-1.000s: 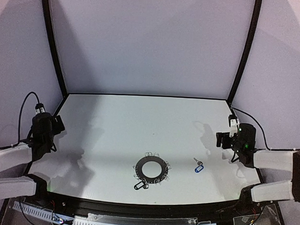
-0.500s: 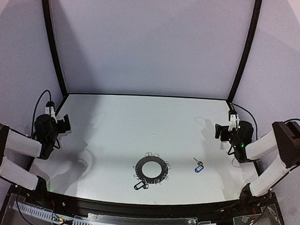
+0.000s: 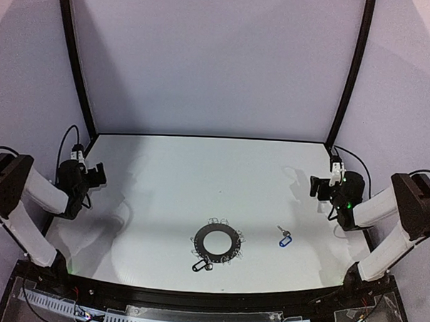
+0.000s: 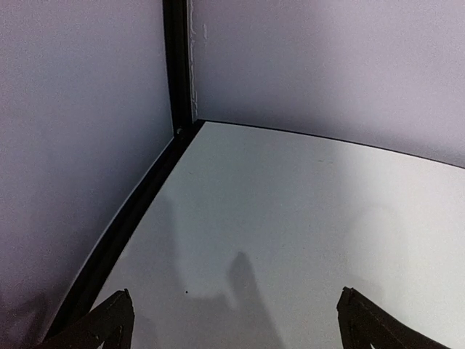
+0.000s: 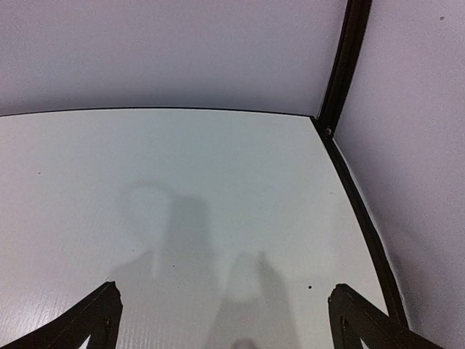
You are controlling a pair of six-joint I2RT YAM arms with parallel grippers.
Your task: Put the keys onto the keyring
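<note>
While keys (image 3: 286,240) lie beside the keyring (image 3: 218,241), fingers (image 4: 109,329) gape.

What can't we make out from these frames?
- Top view: black-headed key sits by the near edge of the keyring; too small to tell if touching or hooked.
- Top view: wire loops too small to see open or closed.
- Top view: blue-tagged key, blade detail too small.
- Wrist views: keys and keyring out of frame; left end effector and right end effector fingers cut by bottom edge.
</note>
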